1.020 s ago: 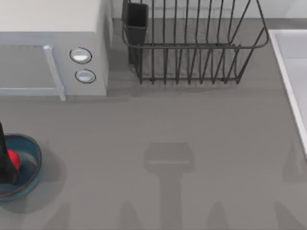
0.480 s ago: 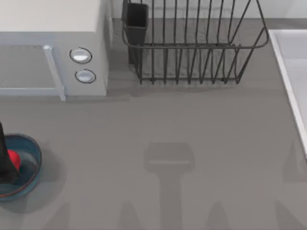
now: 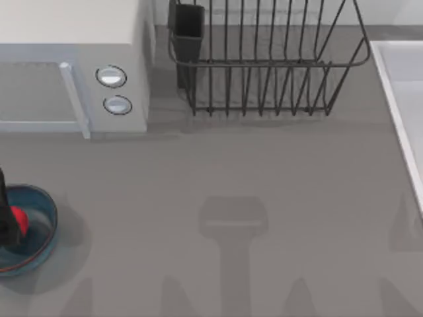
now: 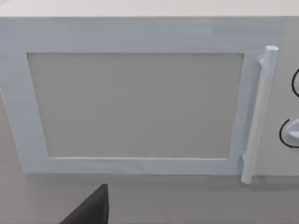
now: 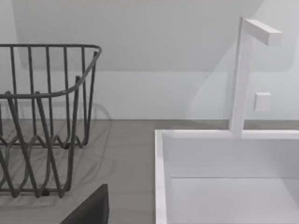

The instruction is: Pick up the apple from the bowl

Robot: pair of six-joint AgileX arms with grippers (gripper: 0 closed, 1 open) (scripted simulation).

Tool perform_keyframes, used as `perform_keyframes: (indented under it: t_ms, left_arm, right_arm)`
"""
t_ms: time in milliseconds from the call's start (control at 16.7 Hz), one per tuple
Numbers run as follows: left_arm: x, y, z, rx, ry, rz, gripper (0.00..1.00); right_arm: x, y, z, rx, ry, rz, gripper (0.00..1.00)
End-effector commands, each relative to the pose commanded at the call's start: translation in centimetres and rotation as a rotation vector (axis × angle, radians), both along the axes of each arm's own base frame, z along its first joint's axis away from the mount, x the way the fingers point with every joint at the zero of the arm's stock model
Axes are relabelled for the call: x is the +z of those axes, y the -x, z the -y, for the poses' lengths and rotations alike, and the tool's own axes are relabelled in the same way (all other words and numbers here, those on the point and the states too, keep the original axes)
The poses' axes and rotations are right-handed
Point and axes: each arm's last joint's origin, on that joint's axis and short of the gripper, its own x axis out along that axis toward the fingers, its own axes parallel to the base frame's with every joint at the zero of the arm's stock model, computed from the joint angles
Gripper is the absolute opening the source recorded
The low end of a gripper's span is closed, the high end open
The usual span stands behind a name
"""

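Grey tabletop [image 3: 218,172] runs under everything, with a white microwave [image 3: 73,66] at about 10 o'clock in the top view, a wire rack [image 3: 264,66] at 12 and the white rim of a sink [image 3: 396,112] along the right edge. Down at 8 o'clock, cut by the left edge, sits the bowl [image 3: 45,218] — blue, with a thin reddish line on its rim. I see the apple [image 3: 19,219] inside it, a small red lump toward the bowl's left side. My left gripper [image 3: 5,221] is a dark shape over the bowl, still above the apple's left flank; I cannot tell how its fingers stand. Through the left wrist view I face the microwave's door [image 4: 135,105] and handle [image 4: 257,112]. The right wrist view looks at the rack, the sink and a white faucet [image 5: 243,74].
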Motion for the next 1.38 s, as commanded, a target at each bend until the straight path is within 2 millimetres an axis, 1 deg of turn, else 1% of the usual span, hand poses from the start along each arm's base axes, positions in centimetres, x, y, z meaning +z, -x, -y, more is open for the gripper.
perform_keyframes:
  t_ms: [120,240,360,480,660,900,1020,1140,1380]
  left_arm:
    - [1.2,-0.7,-0.1,0.003,-0.005,-0.136,1.0]
    - [2.4,-1.9,-0.2,0.006,-0.01,-0.303,1.0]
    - [3.4,-3.6,-0.3,0.007,-0.014,-0.489,1.0]
    - [4.0,-5.7,-0.5,0.007,-0.016,-0.682,1.0]
    - [4.0,-9.2,-0.9,0.002,-0.015,-0.964,1.0]
    - [2.9,-13.3,-1.3,-0.008,-0.008,-1.259,1.0]
    - [2.4,-14.6,-1.5,-0.012,-0.005,-1.351,1.0]
    - [2.1,-15.3,-1.6,-0.014,-0.003,-1.399,1.0]
    - [2.0,-15.4,-1.6,-0.015,-0.003,-1.406,1.0]
  right_arm:
    - [0.0,0.0,0.0,0.0,0.0,0.0,1.0]
    - [0.0,0.0,0.0,0.0,0.0,0.0,1.0]
    - [0.0,0.0,0.0,0.0,0.0,0.0,1.0]
    - [0.0,0.0,0.0,0.0,0.0,0.0,1.0]
    - [0.0,0.0,0.0,0.0,0.0,0.0,1.0]
    - [0.0,0.0,0.0,0.0,0.0,0.0,1.0]
    - [0.0,0.0,0.0,0.0,0.0,0.0,1.0]
    - [0.0,0.0,0.0,0.0,0.0,0.0,1.0]
    - [0.0,0.0,0.0,0.0,0.0,0.0,1.0]
